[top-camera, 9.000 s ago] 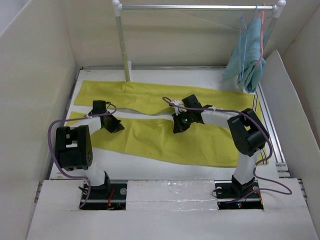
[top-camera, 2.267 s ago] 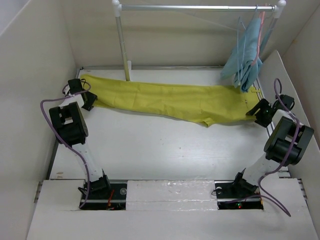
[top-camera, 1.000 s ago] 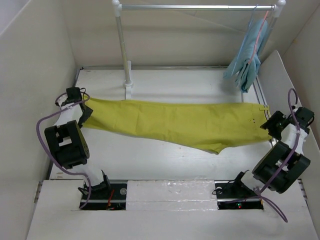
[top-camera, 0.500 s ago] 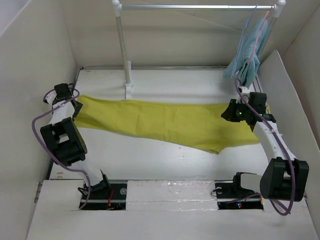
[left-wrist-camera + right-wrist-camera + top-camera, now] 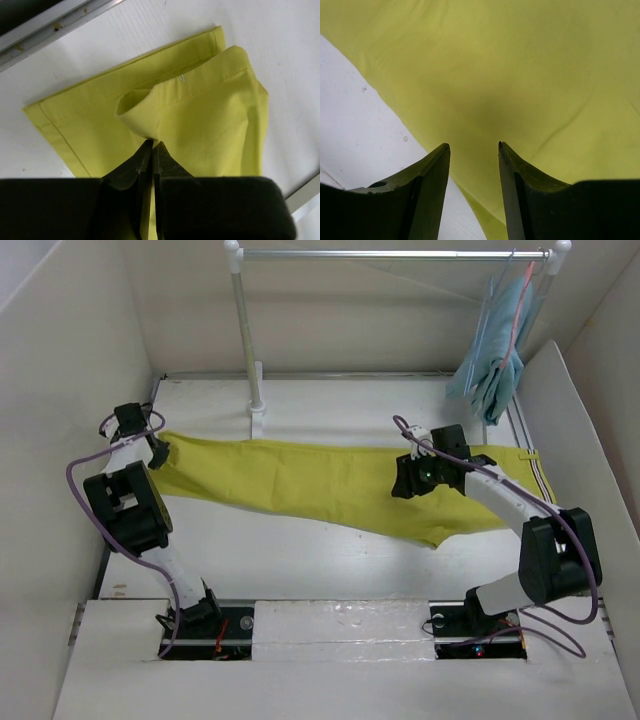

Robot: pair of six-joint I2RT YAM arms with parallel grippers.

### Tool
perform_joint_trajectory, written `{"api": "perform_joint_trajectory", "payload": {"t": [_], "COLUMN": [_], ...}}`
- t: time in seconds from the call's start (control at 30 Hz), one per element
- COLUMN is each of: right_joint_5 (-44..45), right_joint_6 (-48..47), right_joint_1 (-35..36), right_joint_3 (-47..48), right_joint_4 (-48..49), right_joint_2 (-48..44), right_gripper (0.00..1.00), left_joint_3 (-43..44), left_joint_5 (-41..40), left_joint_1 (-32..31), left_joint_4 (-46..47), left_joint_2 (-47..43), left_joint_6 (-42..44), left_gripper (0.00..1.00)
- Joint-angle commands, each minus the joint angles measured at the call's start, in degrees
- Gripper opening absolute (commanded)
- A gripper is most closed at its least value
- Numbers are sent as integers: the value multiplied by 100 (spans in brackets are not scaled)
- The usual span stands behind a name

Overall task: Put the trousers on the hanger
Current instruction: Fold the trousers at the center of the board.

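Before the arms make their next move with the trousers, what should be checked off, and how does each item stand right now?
1. Left gripper shut on the trousers at the leg hem: ok.
2. Right gripper open, nothing between its jaws: ok.
3. Right fingertips touching the cloth below them: not ok.
4. Trousers folded leg over leg, lying along the table: ok.
5. Hanger off the rail and ready to take the trousers: not ok. It hangs at the rail's right end beside the light-blue cloth.
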Motion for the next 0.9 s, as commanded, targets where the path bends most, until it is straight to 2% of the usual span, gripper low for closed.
{"api": "perform_joint_trajectory", "payload": {"t": [0.0, 0.07, 0.1, 0.23, 0.33, 0.37, 0.4, 0.5, 0.53, 0.6, 0.67, 0.7, 0.87], "right_joint_5": [75, 49, 32, -65, -284, -389, -390, -443, -452, -426, -250, -171, -13], "right_joint_6": [-77, -138, -191, -314, -402, -420, -429, -490, -508, -578, -587, -578, -587], "right_joint_1": [66, 66, 13, -48, -127, -206, -207, -356, -356, -356, -304, -303, -303], "right_joint_3": [288, 367, 428, 587, 789, 876, 921, 1122, 1175, 1272, 1299, 1299, 1299], "right_joint_4": [307, 334, 369, 430, 483, 510, 510, 387, 352, 176, 71, 53, -96], "right_joint_2": [110, 198, 242, 391, 664, 795, 840, 937, 946, 920, 823, 770, 542], "right_gripper": [49, 49, 49, 49, 49, 49, 49, 50, 51, 51, 52, 52, 52], "left_joint_3": [548, 758, 769, 523, 750, 1177, 1182, 1971, 2156, 2456, 2404, 2325, 1842], "left_joint_5": [-132, -387, -667, -740, -1046, -1082, -1100, -1283, -1441, -1522, -1548, -1522, -1242], "left_joint_1": [-76, -209, -279, -279, -279, -279, -279, -218, -218, 18, 159, 160, 107], "left_joint_4": [-327, -661, -1037, -1277, -1725, -1944, -2050, -2445, -2525, -2727, -2763, -2615, -1938], "left_joint_2": [-407, -680, -1213, -1788, -1571, -1239, -1035, -211, -42, 335, 417, 356, 47], "left_joint_6": [201, 227, 193, 34, 78, 130, 131, 219, 219, 272, 272, 315, 491], "left_gripper": [0, 0, 0, 0, 0, 0, 0, 23, 46, 62, 63, 66, 68]}}
